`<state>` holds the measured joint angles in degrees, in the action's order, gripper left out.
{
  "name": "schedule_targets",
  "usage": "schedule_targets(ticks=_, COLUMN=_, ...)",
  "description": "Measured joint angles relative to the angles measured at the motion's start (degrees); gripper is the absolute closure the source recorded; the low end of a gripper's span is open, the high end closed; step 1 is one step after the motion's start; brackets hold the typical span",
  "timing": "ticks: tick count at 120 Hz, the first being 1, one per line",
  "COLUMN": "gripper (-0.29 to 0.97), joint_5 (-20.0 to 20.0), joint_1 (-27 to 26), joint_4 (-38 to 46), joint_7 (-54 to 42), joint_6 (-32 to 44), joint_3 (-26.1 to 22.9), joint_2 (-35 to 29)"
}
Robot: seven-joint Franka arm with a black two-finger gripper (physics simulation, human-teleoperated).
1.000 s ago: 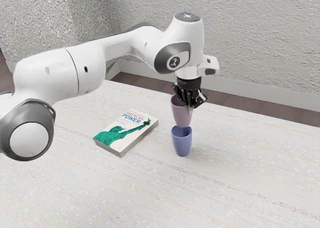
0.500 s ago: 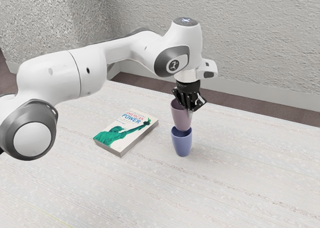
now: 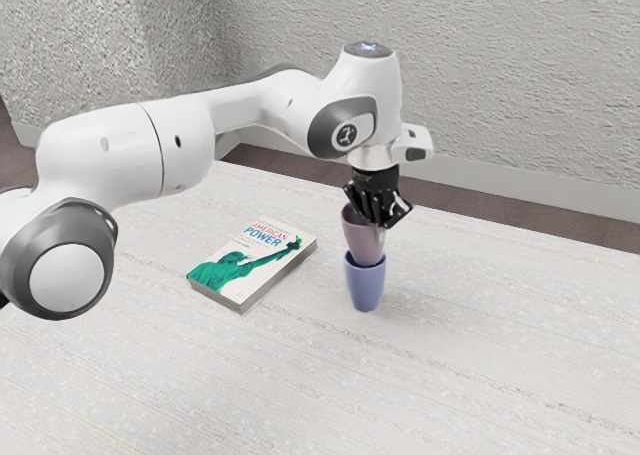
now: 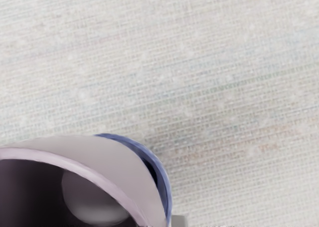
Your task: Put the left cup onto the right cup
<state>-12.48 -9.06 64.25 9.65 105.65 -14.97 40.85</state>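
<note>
Exterior view: over the last second the claw (image 3: pixel 378 213) has come down a little and carried the mauve cup (image 3: pixel 362 240) with it. A second ago the cup's base hung at the lip of the blue cup (image 3: pixel 365 285). Now its lower part is sunk inside, so the 2 cups nest, with the mauve one leaning slightly. The blue cup stands upright on the bench (image 3: pixel 480 355) at the same spot as before. The book (image 3: pixel 252 263), towards the exterior view's left, has not moved either. The claw's black fingers are pinched on the far wall of the mauve cup's rim, 1 inside and 1 outside as far as can be made out, so I read it as clamped on that cup and not yet let go.

Wrist view: the mauve cup (image 4: pixel 99 157) sits large and close under the hand, its dark inside and pale floor showing. A thin arc of the blue cup's (image 4: pixel 165 189) rim peeps out from behind its wall, which fits 1 cup sitting within the other. Beyond them lies bare woven bench (image 4: pixel 199 62).

For the task, the stacking looks all but done. What seems left is to lower the mauve cup further into the blue one, then part the fingers and lift straight up. The lean is the risk: a sideways tug on leaving could tip both cups.
</note>
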Motion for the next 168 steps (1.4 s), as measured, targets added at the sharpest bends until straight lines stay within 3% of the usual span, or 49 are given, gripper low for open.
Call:
schedule_targets(ticks=121, gripper=0.78, joint_5=2.57, joint_1=0.93, joint_4=3.10, joint_7=0.07, joint_6=2.12, joint_3=0.26, joint_2=0.26)
schedule_targets(ticks=168, gripper=0.30, joint_5=3.46, joint_1=0.47, joint_4=3.05, joint_7=-0.06, joint_6=0.85, joint_3=0.21, joint_2=-1.03)
